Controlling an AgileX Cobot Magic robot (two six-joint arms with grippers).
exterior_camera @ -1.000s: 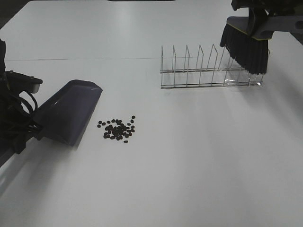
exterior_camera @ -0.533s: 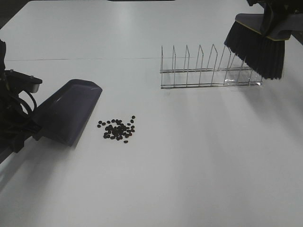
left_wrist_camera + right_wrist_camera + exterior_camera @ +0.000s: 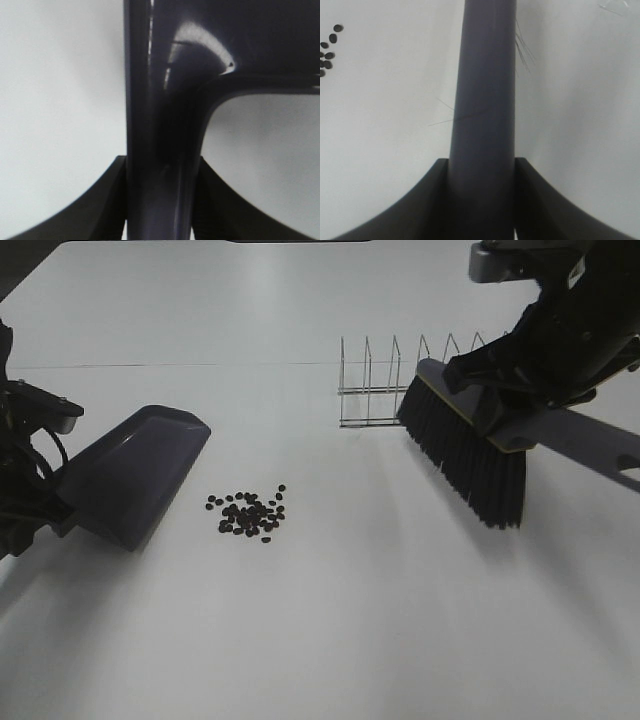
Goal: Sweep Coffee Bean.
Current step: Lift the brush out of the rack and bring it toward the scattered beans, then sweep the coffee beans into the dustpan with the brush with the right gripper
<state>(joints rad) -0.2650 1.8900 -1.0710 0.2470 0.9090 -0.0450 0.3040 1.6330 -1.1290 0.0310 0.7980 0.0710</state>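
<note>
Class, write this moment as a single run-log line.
left gripper: shut on dustpan | right gripper: shut on brush | beans: clustered on table between them | sweep: not begun

Tilted brush (image 3: pixel 465 455) right of coffee bean (image 3: pixel 250 512) cluster; dustpan (image 3: pixel 135 475) near its left; wire rack (image 3: pixel 368 392) behind brush.

A robotics lab bench: bare white tabletop (image 3: pixel 320 640), robot arms (image 3: pixel 575 325) at both sides, and staged props: rack (image 3: pixel 372 392), dustpan (image 3: pixel 135 475), brush (image 3: pixel 465 460), a neat heap of coffee beans (image 3: pixel 250 512).
</note>
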